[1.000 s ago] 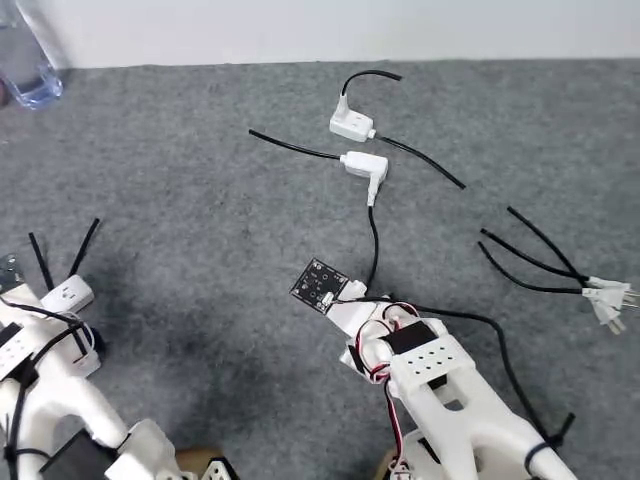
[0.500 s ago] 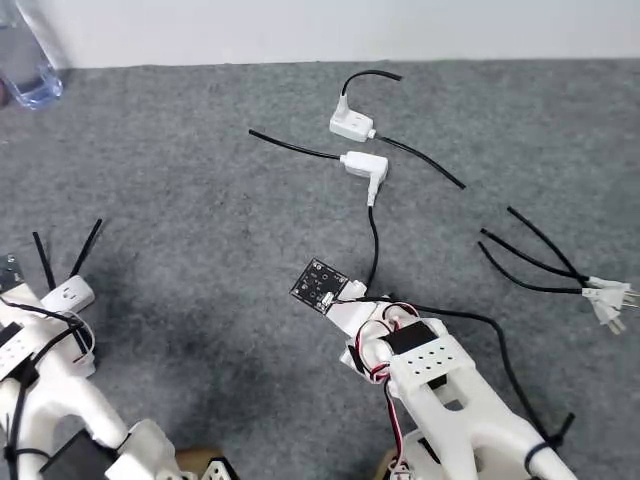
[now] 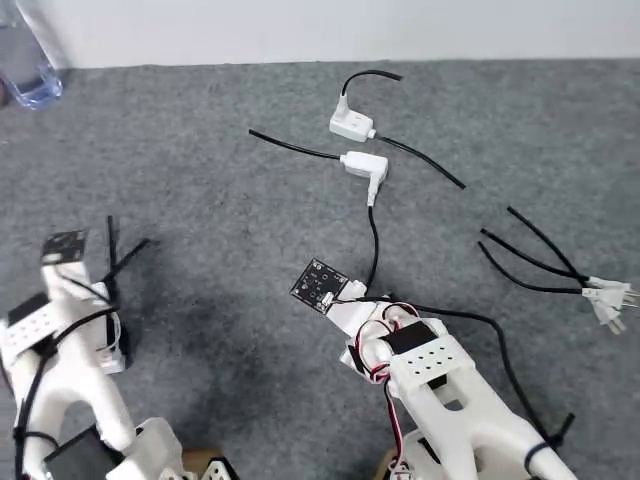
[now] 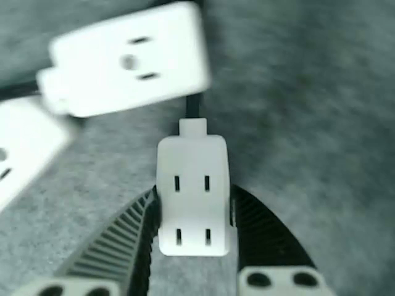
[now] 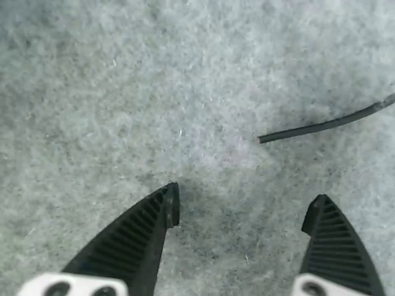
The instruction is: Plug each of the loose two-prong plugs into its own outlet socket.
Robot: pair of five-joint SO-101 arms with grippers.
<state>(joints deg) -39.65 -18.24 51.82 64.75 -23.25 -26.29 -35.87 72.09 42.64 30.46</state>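
My left gripper is clenched on a white rectangular plastic outlet socket, its long axis running straight out between the jaws; my right gripper gapes over grey carpet. The loose white two-prong plugs, probably three, lie near 3 o'clock, nearer my right arm

Left gripper clamped on white socket, black ribbed fingers pressing its two sides. Socket face toward camera, with two pairs of slots, one pair above other. Black cord leaves socket's far end and passes out of sight behind second socket, white, with two slots and round hole. Third socket, white, cut off at edge, just beside second. Grey felt worktop beneath.
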